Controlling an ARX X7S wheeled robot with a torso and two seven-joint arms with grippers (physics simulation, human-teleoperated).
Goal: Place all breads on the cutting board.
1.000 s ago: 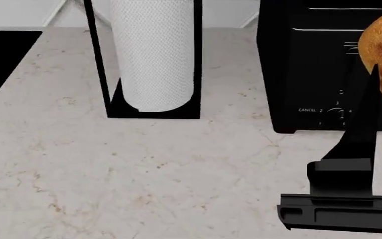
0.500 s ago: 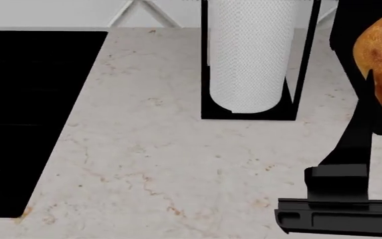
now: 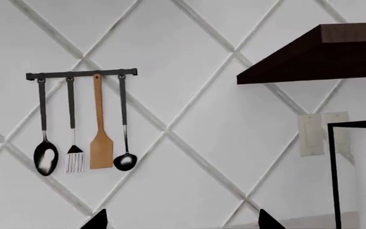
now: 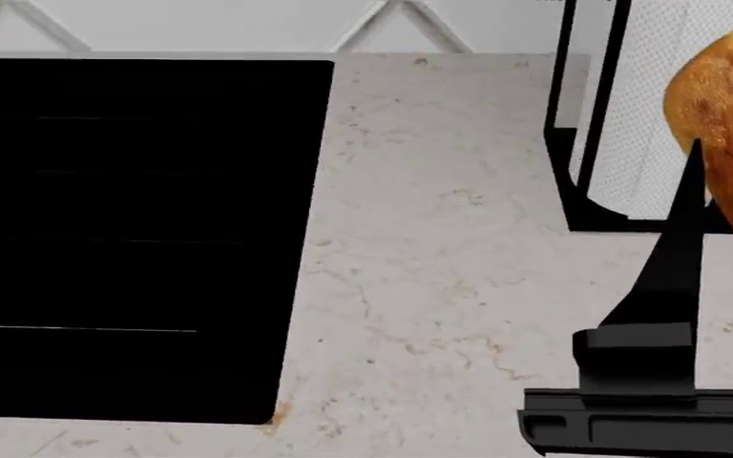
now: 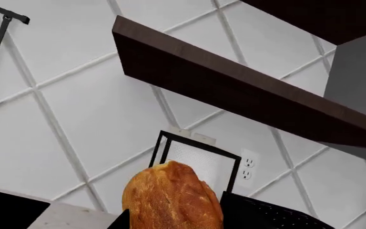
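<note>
Utensils (image 3: 84,143) appear in both wrist views.

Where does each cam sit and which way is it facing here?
Head view: on the head, looking down over the marble counter and black cooktop; right gripper holds a golden bread at the right edge.
Left wrist view: on the left arm, facing the tiled wall and utensil rail; only two dark fingertips show.
Right wrist view: on the right arm, tilted up at the wall and dark shelf; the bread fills the bottom.
Shared: the paper towel holder appears in all three; the bread in the head and right wrist views.
</note>
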